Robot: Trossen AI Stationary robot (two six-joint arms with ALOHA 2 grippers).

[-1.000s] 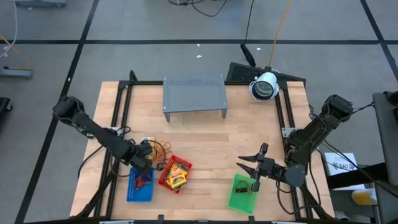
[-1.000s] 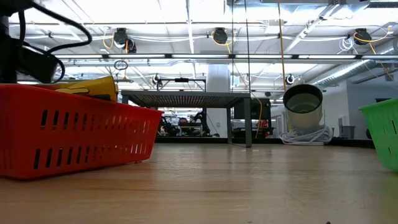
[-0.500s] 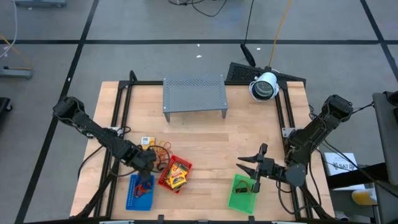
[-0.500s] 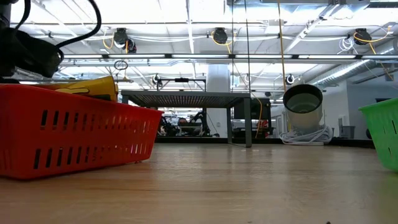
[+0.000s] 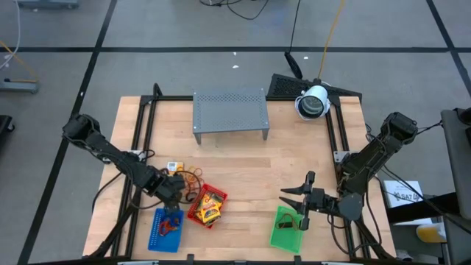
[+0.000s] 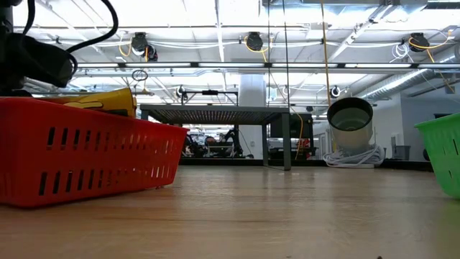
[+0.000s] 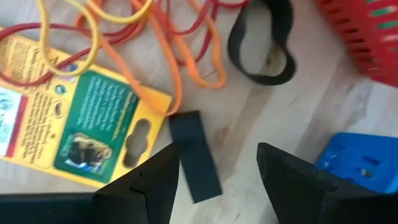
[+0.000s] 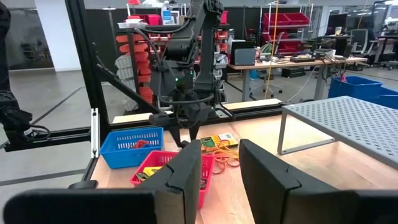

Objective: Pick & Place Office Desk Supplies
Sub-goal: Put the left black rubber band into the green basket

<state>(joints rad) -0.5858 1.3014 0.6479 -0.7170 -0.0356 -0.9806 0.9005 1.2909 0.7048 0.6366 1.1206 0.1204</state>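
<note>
My left gripper (image 5: 173, 193) points down, open, just above the table between the blue tray (image 5: 156, 234) and the red tray (image 5: 221, 197). Below its fingers (image 7: 155, 180) lie a flat black strip (image 7: 194, 155), a yellow packet with green print (image 7: 68, 118), a tangle of orange, red and yellow rubber bands (image 7: 155, 37) and a black loop (image 7: 261, 43), all flat on the wood. More yellow packets (image 5: 210, 208) lie in the red tray. My right gripper (image 5: 296, 200) hangs open and level over the far end of the green tray (image 5: 283, 237).
A grey perforated rack (image 5: 229, 112) stands at the far middle, and a white round device (image 5: 313, 101) at the far right. Black frame rails (image 5: 140, 147) run along both table sides. Bare wood (image 5: 257, 169) lies between the trays and the rack.
My left gripper has rolled about its wrist and tipped further downward while shifting a little nearer and slightly right. Its fingers stay apart. My right arm has kept still.
</note>
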